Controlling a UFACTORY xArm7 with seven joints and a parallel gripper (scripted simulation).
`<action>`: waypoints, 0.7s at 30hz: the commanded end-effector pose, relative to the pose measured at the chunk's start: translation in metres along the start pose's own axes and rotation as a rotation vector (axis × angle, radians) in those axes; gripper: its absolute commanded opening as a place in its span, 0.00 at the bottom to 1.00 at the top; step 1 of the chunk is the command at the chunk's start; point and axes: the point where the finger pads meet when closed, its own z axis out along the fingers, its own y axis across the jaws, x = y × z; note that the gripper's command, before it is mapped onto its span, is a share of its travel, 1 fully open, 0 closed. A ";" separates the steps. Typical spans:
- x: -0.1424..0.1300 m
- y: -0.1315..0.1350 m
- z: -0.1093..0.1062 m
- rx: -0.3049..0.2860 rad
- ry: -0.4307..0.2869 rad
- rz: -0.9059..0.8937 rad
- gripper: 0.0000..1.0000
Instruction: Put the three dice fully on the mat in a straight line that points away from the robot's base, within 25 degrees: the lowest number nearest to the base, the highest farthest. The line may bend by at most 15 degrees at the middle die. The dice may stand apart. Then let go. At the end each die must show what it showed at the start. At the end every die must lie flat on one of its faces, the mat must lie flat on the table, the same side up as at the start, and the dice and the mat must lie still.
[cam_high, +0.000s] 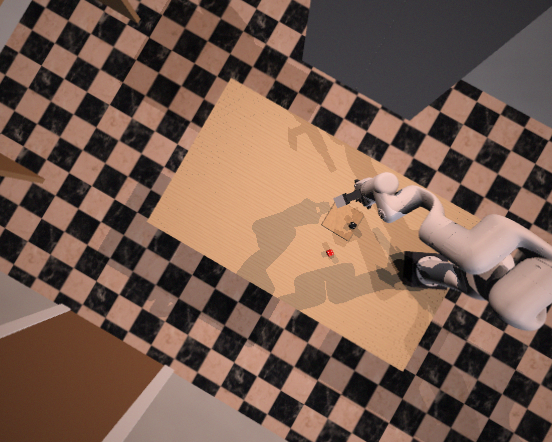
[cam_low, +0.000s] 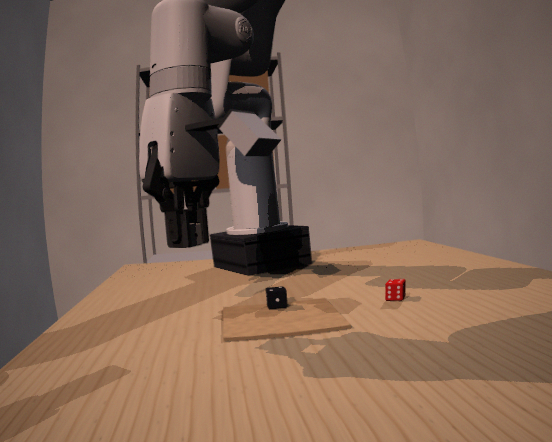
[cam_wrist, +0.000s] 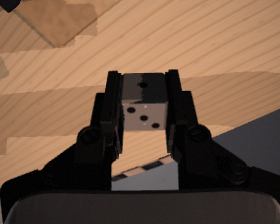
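The gripper (cam_low: 187, 236) (cam_wrist: 144, 95) is shut on a white die (cam_wrist: 144, 116), held above the table, beside the mat. Two of its faces show in the wrist view, one with a single pip and one with three; the fingers mostly hide it in the exterior view. The thin wooden mat (cam_high: 336, 223) (cam_low: 250, 328) (cam_wrist: 61, 27) lies flat. A black die (cam_high: 352, 225) (cam_low: 276, 298) sits on it towards the base side, a single pip on its front face. A red die (cam_high: 329, 253) (cam_low: 395, 290) sits off the mat, six pips on its front face.
The wooden table (cam_high: 225, 160) (cam_low: 165, 390) carries broad arm shadows. The robot's black base (cam_high: 411, 270) (cam_low: 260, 252) stands at one end of the table. A grey box (cam_high: 340, 201) (cam_low: 250, 134) sticks out from the arm's wrist.
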 end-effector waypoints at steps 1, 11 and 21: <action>0.016 -0.012 -0.003 -0.003 -0.002 0.174 0.21; 0.036 -0.032 -0.004 -0.002 -0.002 0.438 0.21; 0.054 -0.052 -0.005 -0.004 -0.002 0.715 0.21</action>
